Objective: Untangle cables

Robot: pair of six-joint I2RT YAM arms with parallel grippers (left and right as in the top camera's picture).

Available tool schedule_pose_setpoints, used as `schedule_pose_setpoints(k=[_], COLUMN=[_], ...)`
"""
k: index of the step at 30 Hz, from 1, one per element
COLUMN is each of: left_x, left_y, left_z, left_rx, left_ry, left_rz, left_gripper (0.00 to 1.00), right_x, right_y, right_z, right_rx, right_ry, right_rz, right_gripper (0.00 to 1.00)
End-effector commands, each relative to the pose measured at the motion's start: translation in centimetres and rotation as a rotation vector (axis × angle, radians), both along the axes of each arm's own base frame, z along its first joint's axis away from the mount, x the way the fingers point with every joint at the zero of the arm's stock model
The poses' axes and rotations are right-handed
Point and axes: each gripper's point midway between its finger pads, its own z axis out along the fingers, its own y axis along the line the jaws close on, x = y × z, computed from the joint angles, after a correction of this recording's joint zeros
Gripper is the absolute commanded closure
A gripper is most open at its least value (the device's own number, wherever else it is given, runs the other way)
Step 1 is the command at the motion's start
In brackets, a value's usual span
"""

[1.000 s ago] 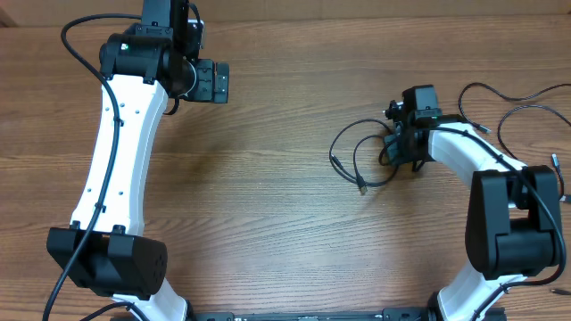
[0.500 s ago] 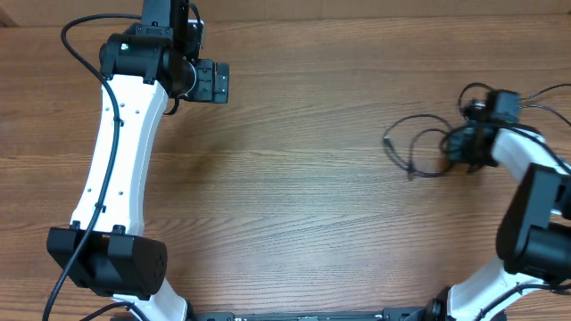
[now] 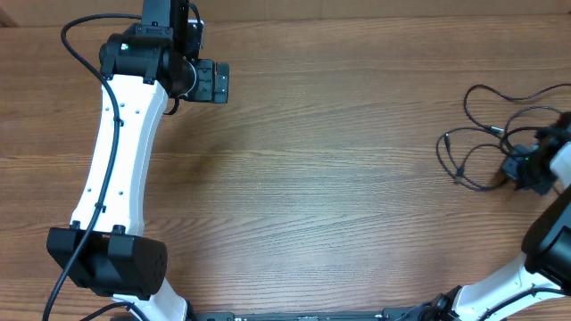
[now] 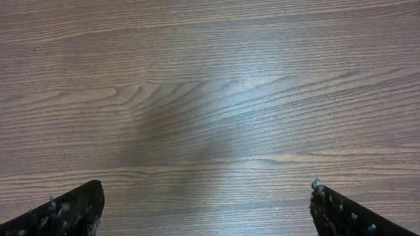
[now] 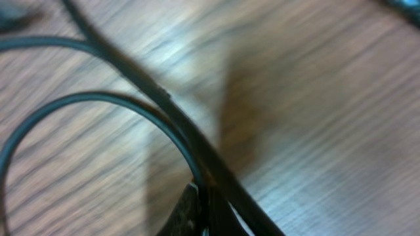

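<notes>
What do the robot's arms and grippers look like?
Both the left arm and right arm have curved white links with black joint housings. A black cable loops off the left arm. The left gripper and right gripper are black and blocky.

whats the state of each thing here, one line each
left gripper, jaws wide open, holding nothing
right gripper, jaws shut on the cables
cables, loose tangled loops on the table, pinched at one spot by the right gripper
</notes>
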Motion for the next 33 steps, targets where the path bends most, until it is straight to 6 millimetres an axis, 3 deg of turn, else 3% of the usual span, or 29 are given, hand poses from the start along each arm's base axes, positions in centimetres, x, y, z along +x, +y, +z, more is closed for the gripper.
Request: schedule_pose_setpoints(k=[1, 7, 9, 11, 13, 15, 20, 24, 29, 33], left_x=[0.3, 0.3, 0.3, 0.3, 0.3, 0.3, 0.3, 0.3, 0.3, 0.3], left_y=[-0.1, -0.1, 0.0, 0.0, 0.0, 0.0, -0.1, -0.1, -0.1, 0.0], left_z=[0.1, 0.1, 0.1, 0.1, 0.1, 0.1, 0.1, 0.1, 0.1, 0.1], left_rx=[-0.004, -0.004, -0.004, -0.004, -0.004, -0.004, -0.004, -0.004, -0.004, -0.004], left_ry=[-0.006, -0.006, -0.006, -0.006, -0.006, -0.006, -0.006, -0.006, -0.006, -0.006], left_rz=[-0.015, -0.015, -0.014, -0.014, -0.014, -0.014, -0.015, -0.015, -0.015, -0.014], left_gripper=[0.00, 0.00, 0.00, 0.00, 0.00, 0.00, 0.00, 0.00, 0.00, 0.00], right_x=[1.5, 3.0, 3.4, 3.3, 3.0, 2.5, 1.3, 0.9, 1.9, 2.3], right_y=[-2.3, -1.7, -1.0, -0.4, 0.1, 0.7, 2.4, 4.9, 10.1, 15.9], right_z=[3.7, 11.8, 14.2, 16.0, 17.0, 17.6, 18.7, 20.2, 23.9, 26.7], right_rx=[-0.029, -0.028, -0.012, -0.004, 0.003, 0.014, 0.045, 0.068, 0.057, 0.044], right_ry=[-0.078, -0.184, -0.227, -0.253, -0.265, -0.266, -0.253, -0.269, -0.360, -0.431], right_rz=[-0.081, -0.047, -0.029, -0.018, -0.013, -0.010, 0.001, 0.046, 0.186, 0.348], right_gripper=[0.96, 0.96, 0.75, 0.39, 0.11, 0.00, 0.00, 0.00, 0.00, 0.00])
